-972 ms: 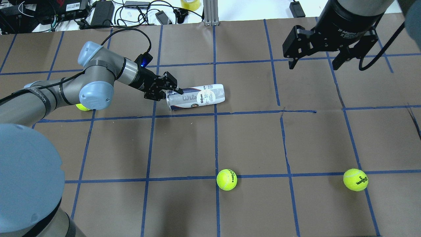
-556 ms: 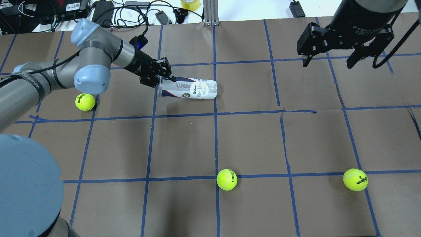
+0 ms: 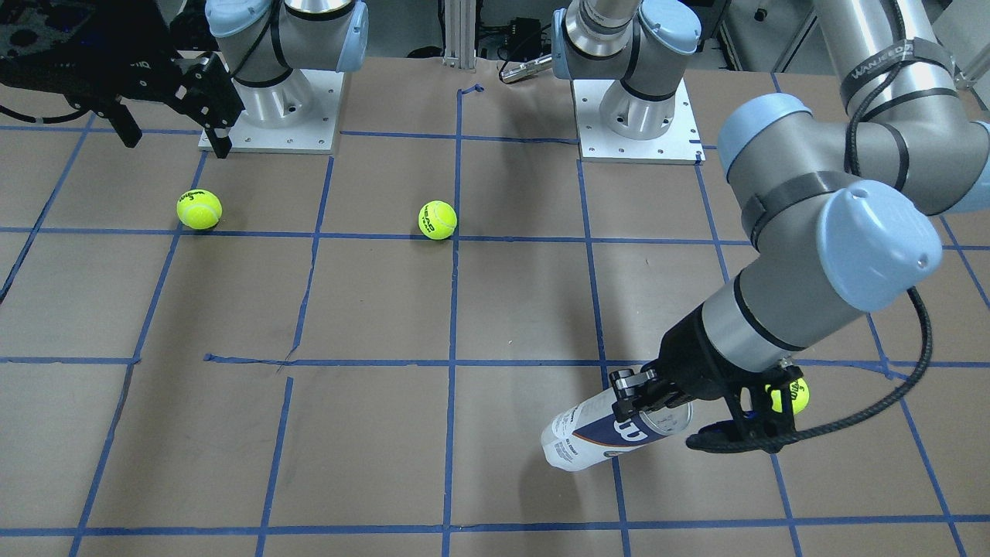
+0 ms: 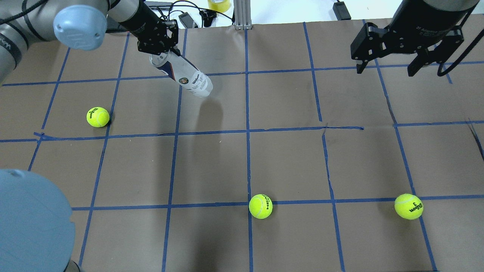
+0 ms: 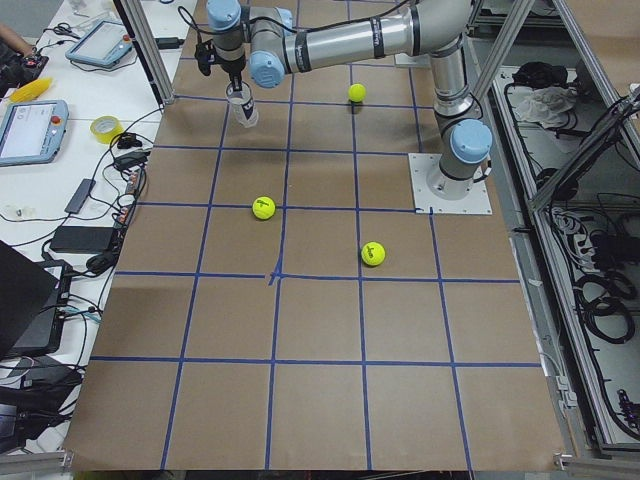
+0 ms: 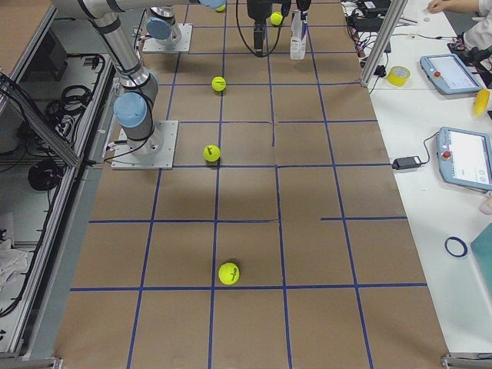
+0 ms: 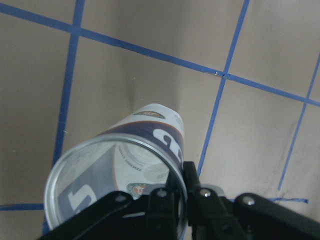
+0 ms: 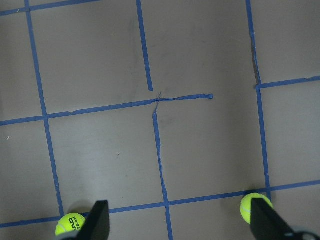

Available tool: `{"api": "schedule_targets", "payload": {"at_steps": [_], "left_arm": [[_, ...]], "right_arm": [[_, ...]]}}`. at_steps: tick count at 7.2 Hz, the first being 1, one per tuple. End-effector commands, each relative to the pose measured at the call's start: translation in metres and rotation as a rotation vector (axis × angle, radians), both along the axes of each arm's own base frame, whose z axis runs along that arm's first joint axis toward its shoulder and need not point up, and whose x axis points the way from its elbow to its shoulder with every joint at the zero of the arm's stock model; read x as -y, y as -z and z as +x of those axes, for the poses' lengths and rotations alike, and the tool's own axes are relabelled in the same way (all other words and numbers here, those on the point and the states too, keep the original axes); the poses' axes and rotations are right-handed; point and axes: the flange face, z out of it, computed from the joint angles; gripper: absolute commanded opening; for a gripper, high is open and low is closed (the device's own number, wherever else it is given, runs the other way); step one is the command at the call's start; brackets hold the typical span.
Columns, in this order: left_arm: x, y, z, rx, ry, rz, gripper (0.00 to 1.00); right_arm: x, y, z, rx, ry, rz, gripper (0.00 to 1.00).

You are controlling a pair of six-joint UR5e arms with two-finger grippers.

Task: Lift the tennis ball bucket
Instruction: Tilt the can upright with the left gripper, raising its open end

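Observation:
The tennis ball bucket (image 4: pixel 188 78), a clear can with a white-and-navy label, hangs tilted in the air over the table's far left part, with its shadow below it. My left gripper (image 4: pixel 160 51) is shut on the rim of its open end; the closed end points down. The bucket also shows in the front-facing view (image 3: pixel 595 433) with the left gripper (image 3: pixel 657 406) on it, and in the left wrist view (image 7: pixel 125 170). No balls are visible inside the bucket. My right gripper (image 4: pixel 385 70) is open and empty, high over the far right.
Five yellow-green tennis balls lie on the brown gridded table: two at the left (image 4: pixel 98 116), one at the front middle (image 4: pixel 260 206), two at the front right (image 4: pixel 408 206). Cables and power bricks (image 4: pixel 117 15) lie beyond the far edge.
The left gripper has lifted the bucket off the table and carried it up and toward the far left; it went from lying flat to hanging tilted. The right gripper drifted slightly right.

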Motion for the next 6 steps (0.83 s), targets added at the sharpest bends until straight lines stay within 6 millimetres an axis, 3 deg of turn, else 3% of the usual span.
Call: {"api": "schedule_targets", "payload": {"at_steps": [1,3,6], "left_arm": [[-0.010,-0.004,-0.052,0.259,0.276,-0.046,0.00],[-0.018,0.016,-0.094,0.292,0.546,-0.051,0.00],[-0.019,0.034,-0.122,0.293,0.602,-0.059,0.00]], "right_arm": [[0.000,-0.001,-0.005,-0.003,0.001,0.000,1.00],[-0.006,-0.005,-0.005,-0.050,-0.006,-0.002,1.00],[-0.020,0.001,0.008,-0.038,-0.040,0.004,1.00]]}}
